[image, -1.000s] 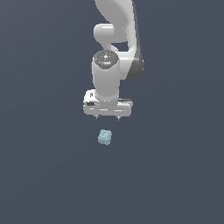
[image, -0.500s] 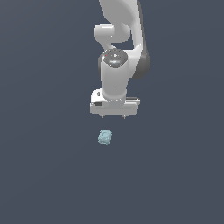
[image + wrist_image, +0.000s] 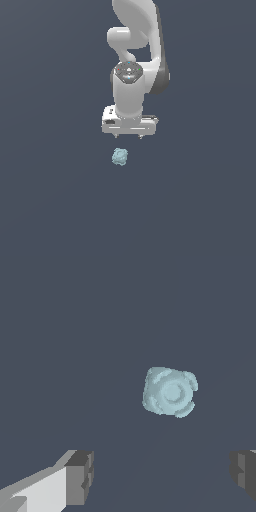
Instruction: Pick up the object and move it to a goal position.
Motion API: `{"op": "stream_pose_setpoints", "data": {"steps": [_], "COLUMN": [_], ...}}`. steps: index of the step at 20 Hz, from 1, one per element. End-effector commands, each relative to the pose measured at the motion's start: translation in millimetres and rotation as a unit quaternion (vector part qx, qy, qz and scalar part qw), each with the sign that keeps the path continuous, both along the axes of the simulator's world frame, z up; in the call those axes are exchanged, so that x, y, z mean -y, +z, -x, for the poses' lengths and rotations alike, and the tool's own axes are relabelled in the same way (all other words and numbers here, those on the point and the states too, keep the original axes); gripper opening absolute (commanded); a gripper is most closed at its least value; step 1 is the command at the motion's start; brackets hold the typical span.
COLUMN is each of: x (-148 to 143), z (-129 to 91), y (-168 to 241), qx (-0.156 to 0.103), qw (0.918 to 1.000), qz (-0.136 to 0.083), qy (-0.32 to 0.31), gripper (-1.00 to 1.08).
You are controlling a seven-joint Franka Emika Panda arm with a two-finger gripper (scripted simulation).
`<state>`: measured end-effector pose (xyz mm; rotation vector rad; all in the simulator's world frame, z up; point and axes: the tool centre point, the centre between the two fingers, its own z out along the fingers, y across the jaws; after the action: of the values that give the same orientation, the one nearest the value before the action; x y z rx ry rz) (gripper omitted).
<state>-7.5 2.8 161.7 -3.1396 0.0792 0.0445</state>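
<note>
With the claw [image 3: 128, 135] spread wide and the blob [image 3: 119, 156] at its 7 o'clock, a straight descent could miss.

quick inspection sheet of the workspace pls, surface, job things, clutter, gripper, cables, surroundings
surface: plain dark grey-blue ground, uniform, no marks seen
job's things: the object, a small pale teal lumpy blob, lies alone on the ground, apart from the gripper; the wrist view shows its bumpy top
clutter: nothing seen
grippers: gripper points down, set back from the object in the exterior view; fingers spread wide, nothing between them
cables: nothing seen
surroundings: white arm rising out of the exterior view's top; no goal marker, walls or edges seen
</note>
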Motion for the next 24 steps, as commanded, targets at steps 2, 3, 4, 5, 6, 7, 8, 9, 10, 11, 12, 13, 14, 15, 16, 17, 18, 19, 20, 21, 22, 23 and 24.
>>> {"op": "stream_pose_setpoints", "data": {"steps": [2, 3, 4, 5, 6, 7, 8, 9, 10, 11, 12, 13, 14, 15, 16, 17, 18, 19, 20, 21, 22, 23, 24], "x": [8, 11, 14, 17, 21, 24, 26, 29, 31, 34, 35, 37, 38, 39, 40, 40, 40, 40, 40, 40, 40, 40, 40], "z": [-7, -10, -12, -15, -17, -20, -22, -23, -25, -26, -27, -28, -29, -29, -30, -30, -30, -29, -29, -29, -29, -29, -29], "y": [-14, -20, -25, -31, -37, -43, -48, -52, -57, -60, -63, -66, -68, -70, -71, -72, -72, -71, -72, -73, -75, -78, -81], "qx": [0.002, 0.003, 0.005, 0.006, 0.007, 0.008, 0.009, 0.010, 0.011, 0.012, 0.012, 0.013, 0.013, 0.014, 0.014, 0.014, 0.014, 0.013, 0.013, 0.013, 0.013, 0.013, 0.013], "qw": [0.9998, 0.9997, 0.9995, 0.9992, 0.9989, 0.9986, 0.9982, 0.9979, 0.9975, 0.9972, 0.9969, 0.9967, 0.9965, 0.9963, 0.9962, 0.9961, 0.9961, 0.9962, 0.9962, 0.9962, 0.9962, 0.9962, 0.9962], "qz": [0.000, -0.001, -0.001, -0.001, 0.000, 0.000, 0.000, 0.000, 0.001, 0.001, 0.001, 0.001, 0.002, 0.002, 0.002, 0.002, 0.002, 0.002, 0.002, 0.002, 0.002, 0.002, 0.002], "qy": [-0.018, -0.024, -0.032, -0.039, -0.046, -0.053, -0.059, -0.064, -0.069, -0.073, -0.077, -0.080, -0.083, -0.085, -0.086, -0.087, -0.087, -0.086, -0.086, -0.086, -0.086, -0.086, -0.086], "gripper": [1.00, 1.00, 1.00, 1.00, 1.00, 1.00, 1.00, 1.00, 1.00, 1.00, 1.00, 1.00, 1.00, 1.00, 1.00, 1.00, 1.00, 1.00, 1.00, 1.00, 1.00, 1.00, 1.00]}}
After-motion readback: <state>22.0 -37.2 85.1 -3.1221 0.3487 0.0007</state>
